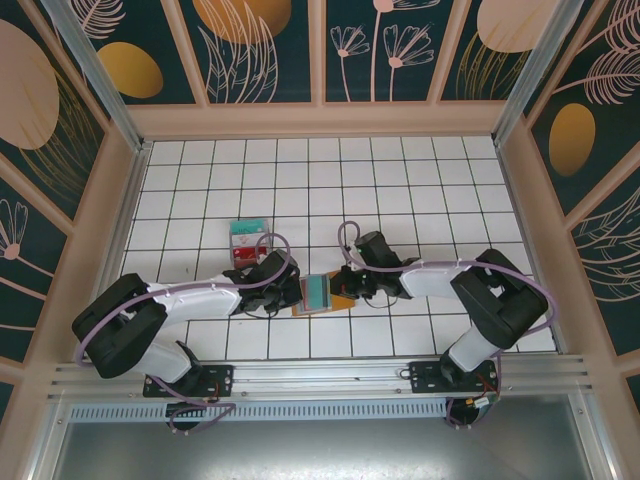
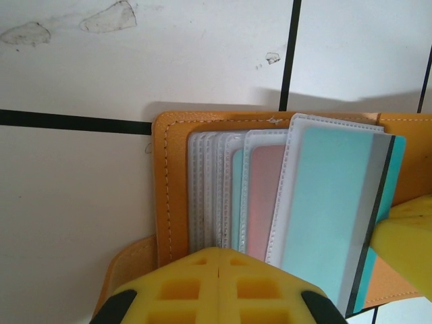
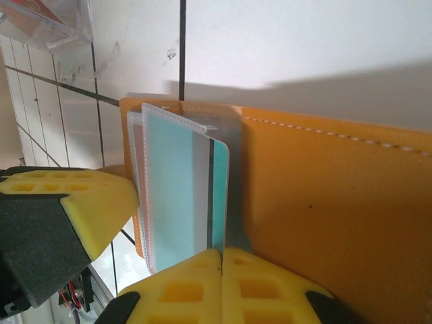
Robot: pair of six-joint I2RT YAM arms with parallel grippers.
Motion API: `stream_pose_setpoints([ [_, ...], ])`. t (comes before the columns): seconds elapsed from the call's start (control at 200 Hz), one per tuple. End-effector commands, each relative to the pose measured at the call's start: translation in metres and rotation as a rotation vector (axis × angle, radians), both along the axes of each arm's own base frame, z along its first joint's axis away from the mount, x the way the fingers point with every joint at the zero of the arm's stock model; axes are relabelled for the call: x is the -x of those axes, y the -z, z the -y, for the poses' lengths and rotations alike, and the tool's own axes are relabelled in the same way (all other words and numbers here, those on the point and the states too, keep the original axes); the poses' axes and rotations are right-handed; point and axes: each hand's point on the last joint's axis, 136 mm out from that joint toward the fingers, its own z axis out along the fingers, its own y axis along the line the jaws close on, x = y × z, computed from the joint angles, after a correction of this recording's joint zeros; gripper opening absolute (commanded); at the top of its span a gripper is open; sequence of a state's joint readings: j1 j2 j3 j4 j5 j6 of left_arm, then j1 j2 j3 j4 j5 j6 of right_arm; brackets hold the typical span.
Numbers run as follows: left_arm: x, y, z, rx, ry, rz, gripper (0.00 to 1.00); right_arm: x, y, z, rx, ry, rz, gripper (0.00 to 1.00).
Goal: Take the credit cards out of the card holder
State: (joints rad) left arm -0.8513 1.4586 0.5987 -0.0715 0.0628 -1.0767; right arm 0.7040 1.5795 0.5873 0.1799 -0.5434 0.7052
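Observation:
The orange card holder (image 1: 343, 301) lies open on the tiled table between both arms. In the left wrist view its cover (image 2: 169, 175) carries a fan of grey-clear sleeves; one sleeve holds a pink card (image 2: 262, 196). A teal card (image 2: 324, 216) with a dark stripe sticks partway out of the top sleeve. My left gripper (image 2: 219, 253) is shut, its yellow tips set on the sleeves' near edge. My right gripper (image 3: 221, 251) is shut on the protruding edge of the teal card (image 3: 175, 189), beside the holder's plain orange half (image 3: 324, 202).
A clear box (image 1: 248, 240) with red and teal cards stands just behind the left gripper; its corner (image 3: 47, 23) also appears in the right wrist view. Wooden walls ring the table. A metal rail runs along the near edge.

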Motion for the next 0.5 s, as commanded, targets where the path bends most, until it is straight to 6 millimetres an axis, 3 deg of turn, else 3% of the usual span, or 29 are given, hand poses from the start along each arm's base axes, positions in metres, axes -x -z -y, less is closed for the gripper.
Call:
stream_pose_setpoints([
  [0.0,0.016,0.022,-0.020,-0.109,-0.011,-0.074,0.00,0.006,0.005,0.013,0.037,-0.004,0.002,0.00],
  [0.28,0.014,0.021,-0.017,-0.102,-0.002,-0.070,0.00,0.011,0.010,0.012,0.029,-0.022,-0.023,0.00],
  [0.495,0.015,0.021,-0.018,-0.105,-0.002,-0.071,0.00,0.015,0.011,0.025,0.052,-0.014,-0.019,0.00],
])
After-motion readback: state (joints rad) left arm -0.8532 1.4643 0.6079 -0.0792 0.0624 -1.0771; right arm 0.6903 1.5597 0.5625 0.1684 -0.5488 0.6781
